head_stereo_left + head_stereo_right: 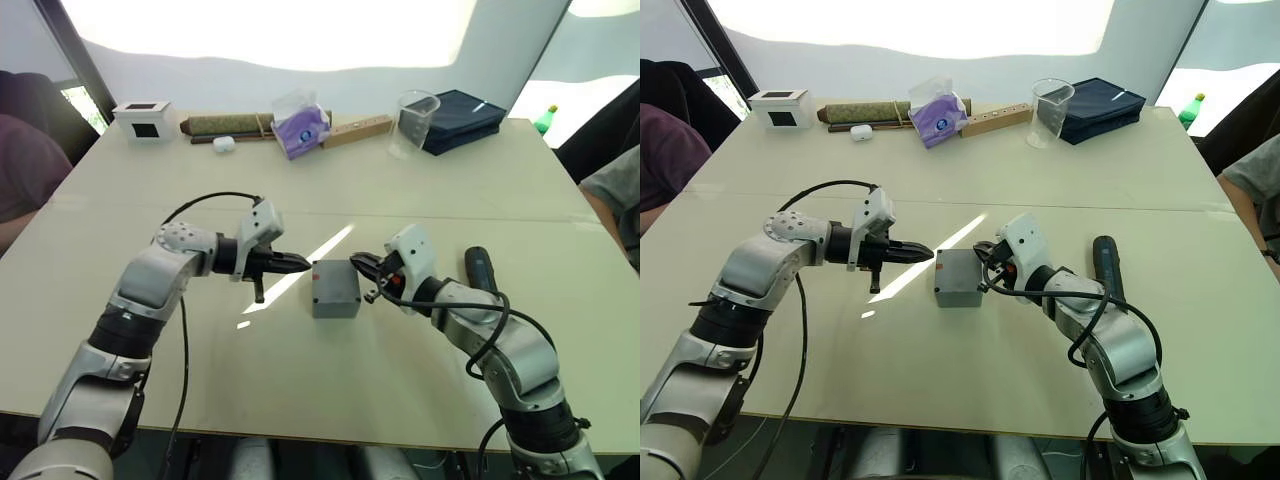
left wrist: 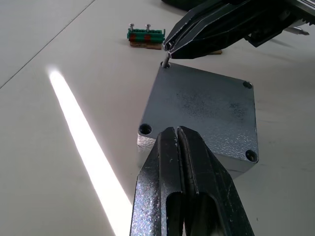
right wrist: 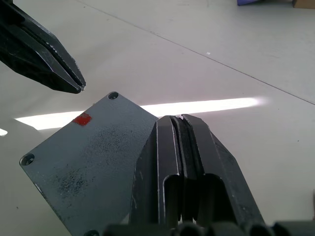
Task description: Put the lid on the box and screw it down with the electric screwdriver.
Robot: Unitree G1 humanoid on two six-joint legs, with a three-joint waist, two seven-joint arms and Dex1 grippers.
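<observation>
One lidded box [image 1: 335,287] — one screwdriver [image 1: 480,268] — two grippers

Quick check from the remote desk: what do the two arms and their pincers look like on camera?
Both arms are silver-grey metal with black joint bands and loose black cables looping alongside. Each wrist carries a white camera housing. The left pincer and right pincer each have two tapered black fingers with a speckled finish; the right wrist shows red-orange details.
</observation>
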